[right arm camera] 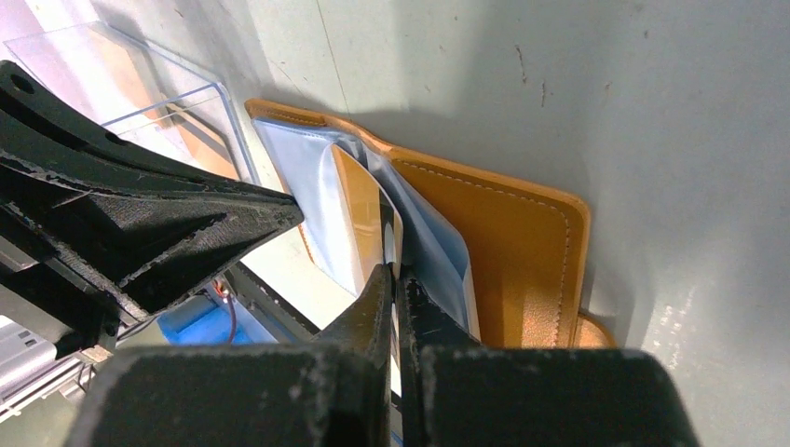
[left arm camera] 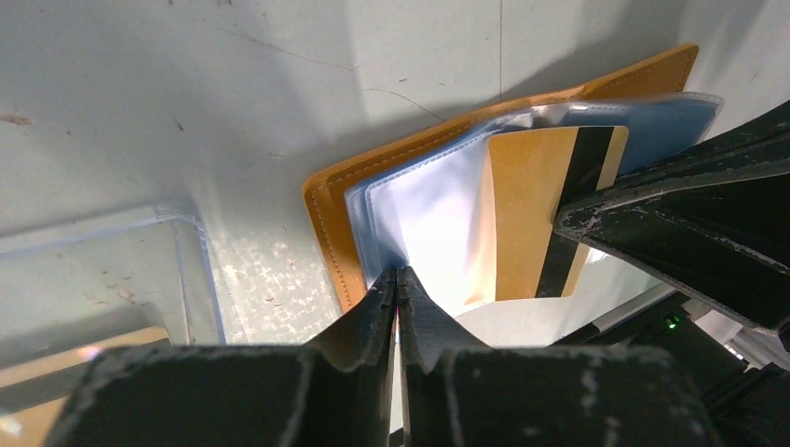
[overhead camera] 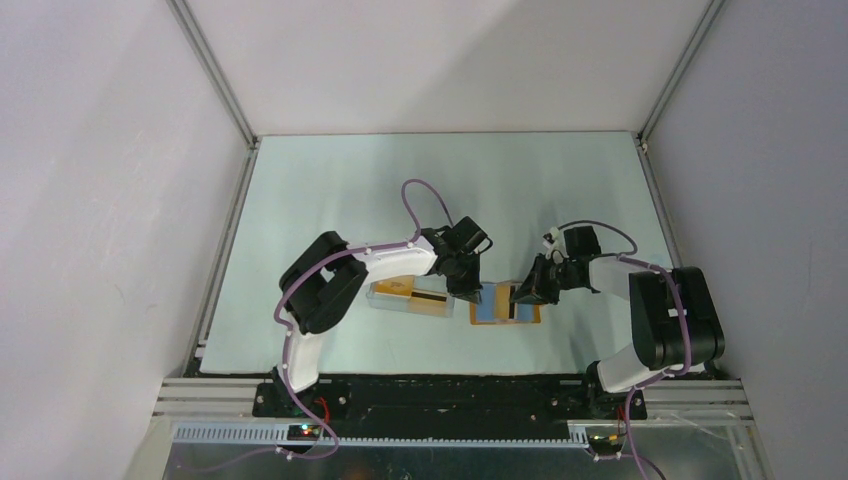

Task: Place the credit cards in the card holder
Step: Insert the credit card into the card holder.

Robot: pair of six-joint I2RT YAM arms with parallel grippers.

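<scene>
- Pale worktop [overhead camera: 330, 200] is carrying everything, with the open card holder [left arm camera: 331, 223] lying toward its near edge, blue-grey pockets facing up.
- Over it, the robot's left hand [left arm camera: 398, 279] is pinching a clear pocket sleeve of the holder, seemingly keeping its mouth open.
- Opposite, the right hand [right arm camera: 393, 275] is gripping the striped card [left arm camera: 526, 214] by its edge and appears to be feeding it in; it looks only partly inserted.
- Just beside the holder, the clear box [overhead camera: 392, 297] is holding at least one more golden card [overhead camera: 428, 299], so much of the job is probably left.
</scene>
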